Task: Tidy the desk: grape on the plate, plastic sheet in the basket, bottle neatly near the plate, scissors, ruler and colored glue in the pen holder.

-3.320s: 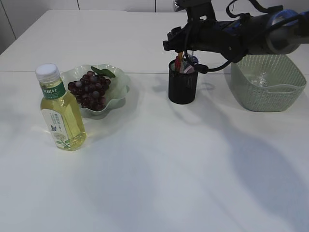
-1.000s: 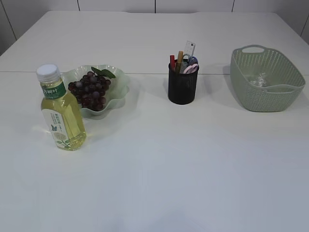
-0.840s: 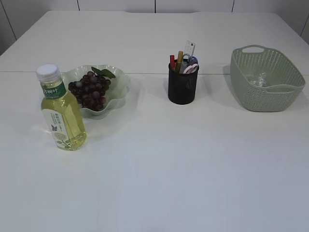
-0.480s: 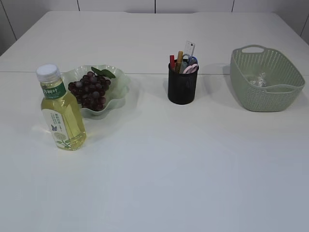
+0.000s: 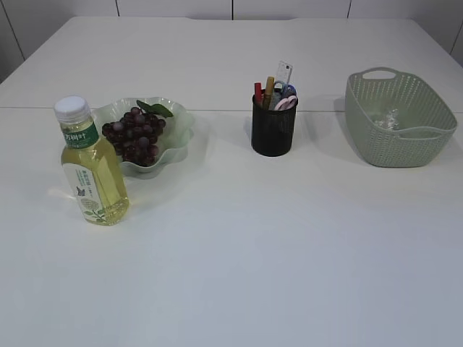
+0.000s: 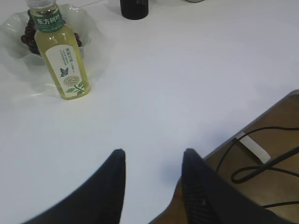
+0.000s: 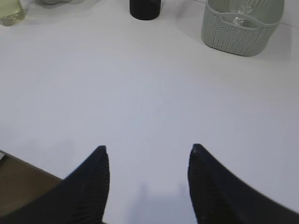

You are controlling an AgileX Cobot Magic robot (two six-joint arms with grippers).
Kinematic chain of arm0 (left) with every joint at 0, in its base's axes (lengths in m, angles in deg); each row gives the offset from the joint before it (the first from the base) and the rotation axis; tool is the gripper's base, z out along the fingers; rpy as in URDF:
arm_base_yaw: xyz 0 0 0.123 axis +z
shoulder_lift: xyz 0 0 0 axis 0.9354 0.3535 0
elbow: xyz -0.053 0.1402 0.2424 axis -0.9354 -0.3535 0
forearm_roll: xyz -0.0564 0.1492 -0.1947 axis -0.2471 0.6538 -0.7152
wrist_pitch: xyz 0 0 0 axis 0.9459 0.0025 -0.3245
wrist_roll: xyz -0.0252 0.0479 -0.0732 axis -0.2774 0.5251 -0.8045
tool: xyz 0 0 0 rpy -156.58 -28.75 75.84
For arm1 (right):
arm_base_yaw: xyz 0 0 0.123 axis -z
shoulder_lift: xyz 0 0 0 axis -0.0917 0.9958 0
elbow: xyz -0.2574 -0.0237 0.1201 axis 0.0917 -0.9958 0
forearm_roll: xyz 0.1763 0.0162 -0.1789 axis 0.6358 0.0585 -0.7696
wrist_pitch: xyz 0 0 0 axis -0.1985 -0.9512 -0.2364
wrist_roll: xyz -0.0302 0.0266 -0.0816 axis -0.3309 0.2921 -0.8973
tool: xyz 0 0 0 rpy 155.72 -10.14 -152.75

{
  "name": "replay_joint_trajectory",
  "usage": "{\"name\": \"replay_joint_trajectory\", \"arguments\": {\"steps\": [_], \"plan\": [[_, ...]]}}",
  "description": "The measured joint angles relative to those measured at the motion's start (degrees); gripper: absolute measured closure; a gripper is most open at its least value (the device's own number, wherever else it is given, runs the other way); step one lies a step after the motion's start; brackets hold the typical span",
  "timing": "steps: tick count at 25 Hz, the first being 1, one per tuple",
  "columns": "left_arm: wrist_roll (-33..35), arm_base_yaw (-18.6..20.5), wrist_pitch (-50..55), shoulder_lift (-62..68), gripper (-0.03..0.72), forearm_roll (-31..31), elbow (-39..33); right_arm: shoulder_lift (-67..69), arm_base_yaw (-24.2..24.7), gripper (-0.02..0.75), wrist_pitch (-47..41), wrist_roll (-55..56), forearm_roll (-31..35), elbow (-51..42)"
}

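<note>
Dark grapes (image 5: 136,135) lie on the pale green plate (image 5: 181,126). The bottle (image 5: 90,166) of yellow drink stands upright just left of the plate, also in the left wrist view (image 6: 60,59). The black pen holder (image 5: 274,129) holds the ruler (image 5: 283,74), scissors (image 5: 287,98) and colored glue (image 5: 258,92). A clear plastic sheet (image 5: 385,118) lies in the green basket (image 5: 391,148). My left gripper (image 6: 153,153) hangs open and empty over the table's near edge. My right gripper (image 7: 148,148) is open and empty above bare table; neither shows in the exterior view.
The table edge (image 6: 252,128) runs past my left gripper, with cables (image 6: 264,165) on the floor beyond it. The basket (image 7: 240,28) and pen holder (image 7: 145,9) sit far ahead of my right gripper.
About three seconds ago the right arm reached over the pen holder; it has since withdrawn out of the exterior view. Over the last second nothing on the table has moved.
</note>
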Motion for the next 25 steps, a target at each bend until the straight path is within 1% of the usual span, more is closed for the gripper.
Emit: {"name": "replay_joint_trajectory", "arguments": {"steps": [3,7,9,11,12,14,16,17,19,21,25], "plan": [[-1.2,0.0,0.0,0.0,0.392,0.5,0.0,0.0,0.0,0.307,0.0,0.0,0.0,0.0],[-1.2,0.0,0.0,0.0,0.392,0.7,0.0,0.0,0.0,0.307,0.0,0.1,0.1,0.0],[-1.2,0.7,0.0,0.0,0.392,0.7,0.0,0.0,0.1,0.307,0.0,0.1,0.1,0.0],[-1.2,2.9,0.0,0.0,0.393,0.7,0.0,0.0,1.8,0.307,0.0,0.1,0.1,0.0],[-1.2,4.8,0.0,0.0,0.395,0.7,0.0,0.0,3.4,0.307,0.0,0.1,0.1,0.0],[-1.2,9.2,0.0,0.0,0.400,0.2,0.0,0.0,7.7,0.307,0.0,0.1,0.1,0.0],[-1.2,14.6,0.0,0.0,0.402,-0.9,0.0,0.0,11.5,0.307,0.0,0.1,0.1,0.0],[-1.2,17.1,0.0,0.0,0.404,-1.3,0.0,0.0,12.7,0.307,0.0,0.1,0.1,0.0],[-1.2,20.6,0.0,0.0,0.409,-1.4,0.0,0.0,13.3,0.307,0.0,0.1,0.0,0.0],[-1.2,22.3,0.0,0.0,0.409,-1.5,0.0,0.0,13.3,0.307,0.0,0.1,0.0,0.0],[-1.2,22.6,0.0,0.0,0.410,-1.5,0.0,0.0,13.3,0.307,0.0,0.1,0.1,0.0]]}}
